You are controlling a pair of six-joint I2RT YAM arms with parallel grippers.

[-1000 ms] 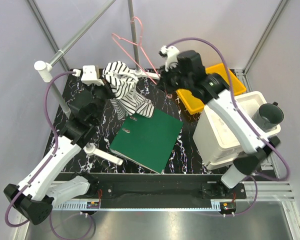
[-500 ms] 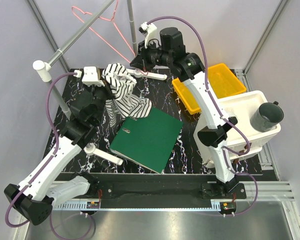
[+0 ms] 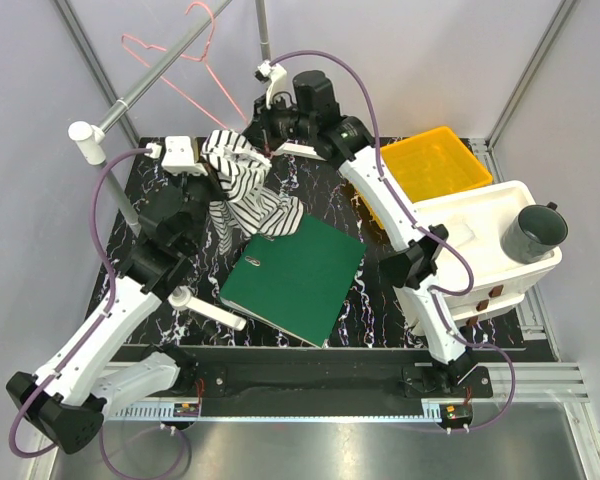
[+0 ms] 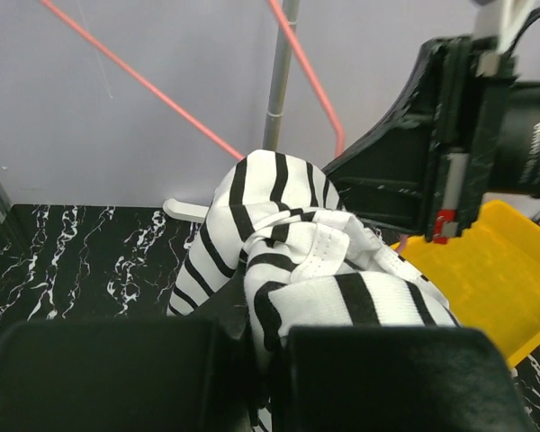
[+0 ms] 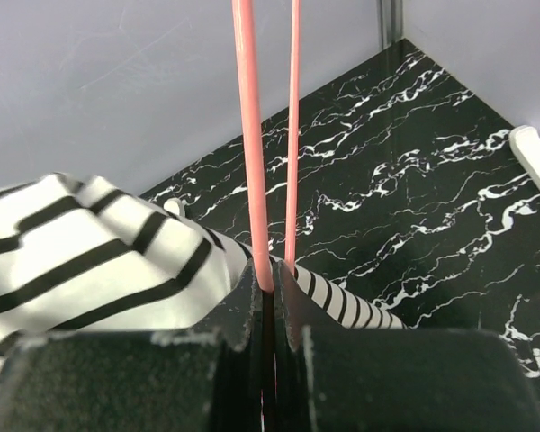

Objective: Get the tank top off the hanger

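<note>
The striped tank top (image 3: 248, 188) hangs bunched from my left gripper (image 3: 212, 168), which is shut on it above the table's back left; it fills the left wrist view (image 4: 315, 261). The pink hanger (image 3: 180, 70) is free of the garment, raised up and to the left over the grey rail. My right gripper (image 3: 270, 140) is shut on one wire of the hanger (image 5: 252, 180), just above and behind the tank top (image 5: 90, 252). The hanger's wires also cross the left wrist view (image 4: 144, 85).
A green binder (image 3: 295, 275) lies on the black marbled table (image 3: 380, 290). A grey rail (image 3: 165, 65) and upright post (image 3: 265, 40) stand at the back. A yellow bin (image 3: 430, 170) and a white container (image 3: 480, 255) holding a grey cup (image 3: 533, 232) are at the right.
My right gripper has swung left and back with the hanger. My left gripper has kept hold of the tank top in place.
</note>
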